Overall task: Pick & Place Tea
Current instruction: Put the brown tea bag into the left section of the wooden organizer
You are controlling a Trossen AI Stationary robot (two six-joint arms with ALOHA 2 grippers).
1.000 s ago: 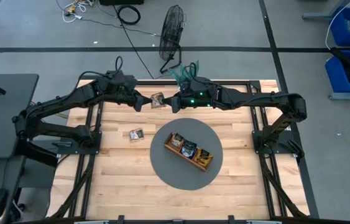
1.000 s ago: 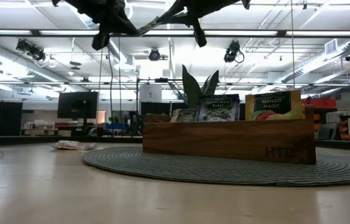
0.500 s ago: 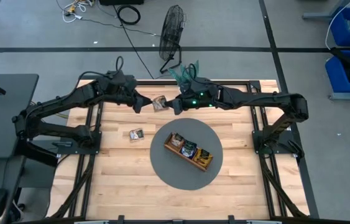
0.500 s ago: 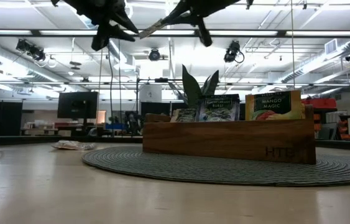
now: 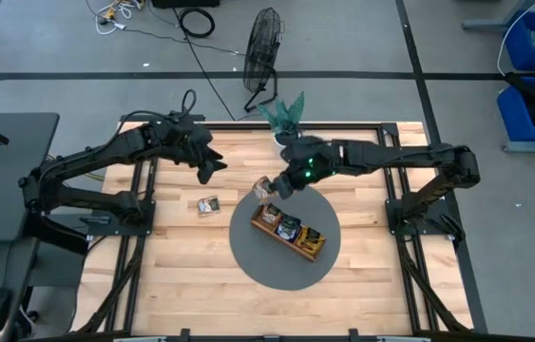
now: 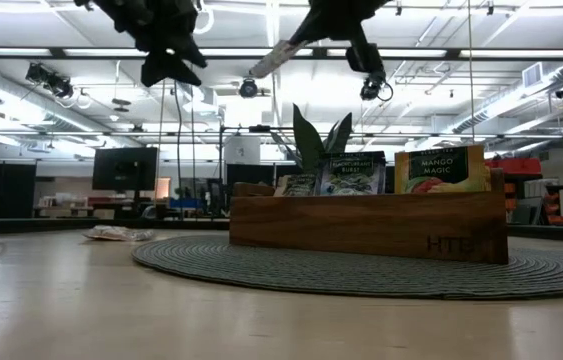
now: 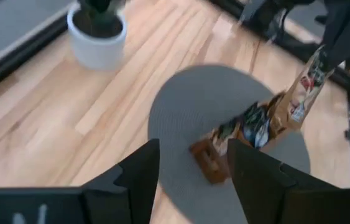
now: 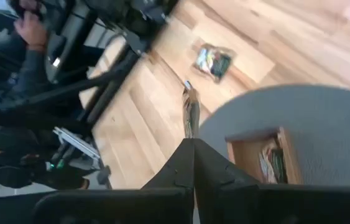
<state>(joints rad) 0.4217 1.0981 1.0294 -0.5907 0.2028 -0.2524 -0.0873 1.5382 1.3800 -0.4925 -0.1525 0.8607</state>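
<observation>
Now the right tool [image 5: 272,186] is pinched shut on the top edge of one tea sachet [image 5: 263,187], which hangs in the air over the near end of the wooden tray [image 5: 289,231], above the rim of the round grey mat [image 5: 248,256]. The left tool [image 5: 212,169] stands wide and empty, off to the side over the bare table [image 5: 181,275]. Judging by its thin, flat look, the sachet is light and limp, likely to swing or crumple, so a grip along one sealed edge suits it and lets it slide upright into a slot. The tray already holds three sachets standing on edge, and the compartment nearest the hanging sachet still has some room beside its sachet. Another sachet [image 5: 209,204] lies flat on the table, well apart from the mat.
</observation>
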